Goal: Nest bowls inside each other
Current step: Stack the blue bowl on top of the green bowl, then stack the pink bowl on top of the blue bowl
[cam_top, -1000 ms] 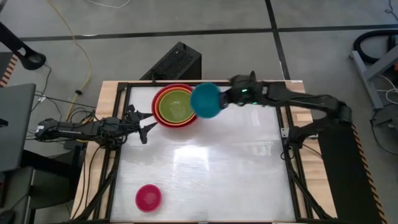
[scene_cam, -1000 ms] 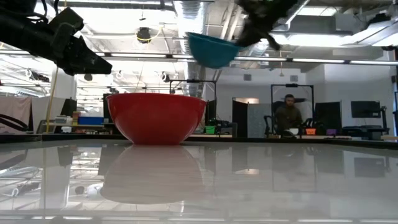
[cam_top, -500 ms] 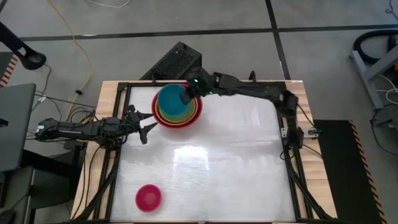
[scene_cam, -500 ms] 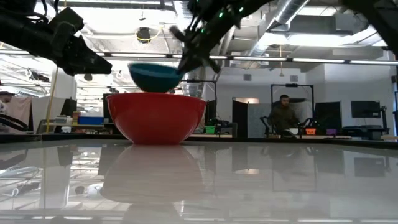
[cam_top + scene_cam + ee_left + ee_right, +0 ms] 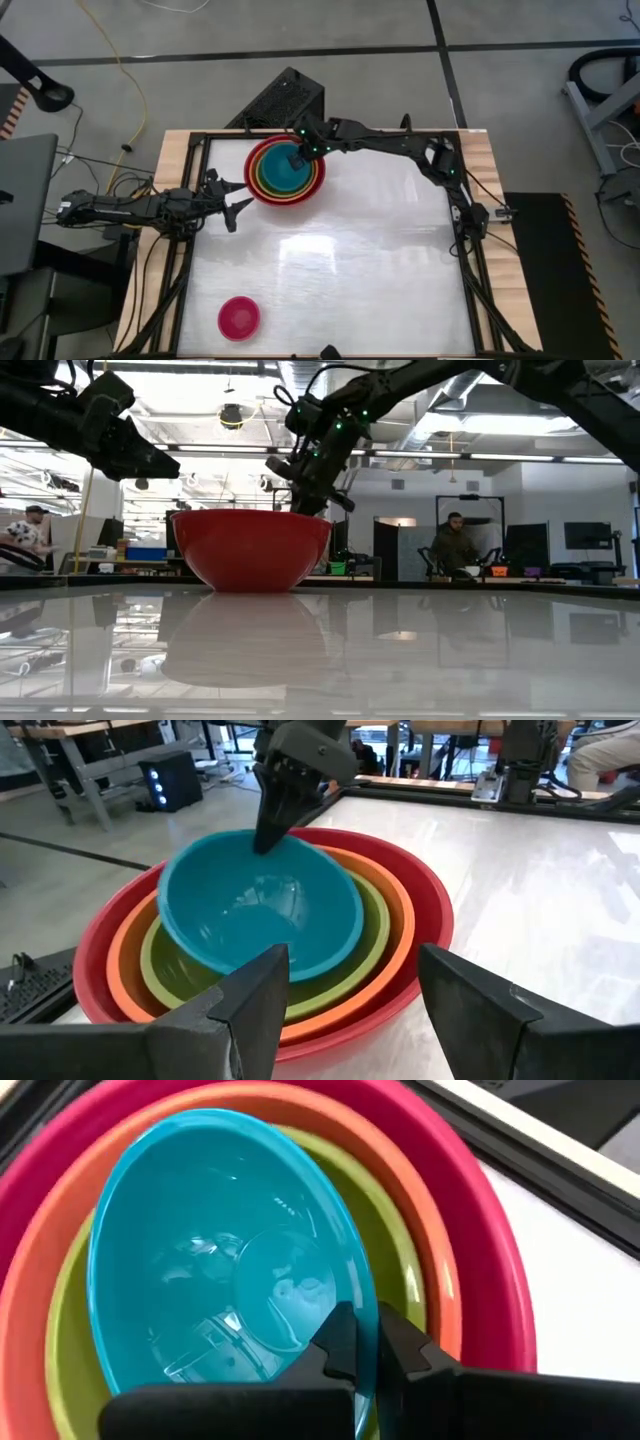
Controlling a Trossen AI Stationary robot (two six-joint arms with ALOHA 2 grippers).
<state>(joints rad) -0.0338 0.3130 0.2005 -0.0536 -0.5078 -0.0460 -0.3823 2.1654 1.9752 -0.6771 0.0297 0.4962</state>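
The right gripper (image 5: 300,156) is pinching the rim of the teal bowl (image 5: 285,168), one finger inside the rim and one outside, its jaws narrowed onto the thin plastic wall. The teal bowl is sitting, slightly tilted, inside the lime bowl (image 5: 370,935), which is lying in the orange bowl (image 5: 395,915), which is in turn resting in the red bowl (image 5: 316,180); the whole stack is standing near the far edge of the table (image 5: 350,270), toward its left side. From above, the four are showing as concentric rings of red, orange, lime and teal. All of them are round, glossy and smooth, and the teal one is catching bright reflections on its inner floor. In the low view only the red outer wall is showing, with the right arm reaching down over its rim. The pink bowl (image 5: 239,317) is standing alone at the near left corner of the table, well apart from the stack, and it is looking clearly smaller than the others. That is making five bowls in all: one red, one orange, one lime, one teal and one pink, four of them nested and one loose. The left gripper (image 5: 238,201) is hovering just beside the stack on its left, fingers spread wide and gripping nothing. In the room behind the table a person (image 5: 455,548) is sitting far off, and another person (image 5: 28,538) is showing at the left edge.
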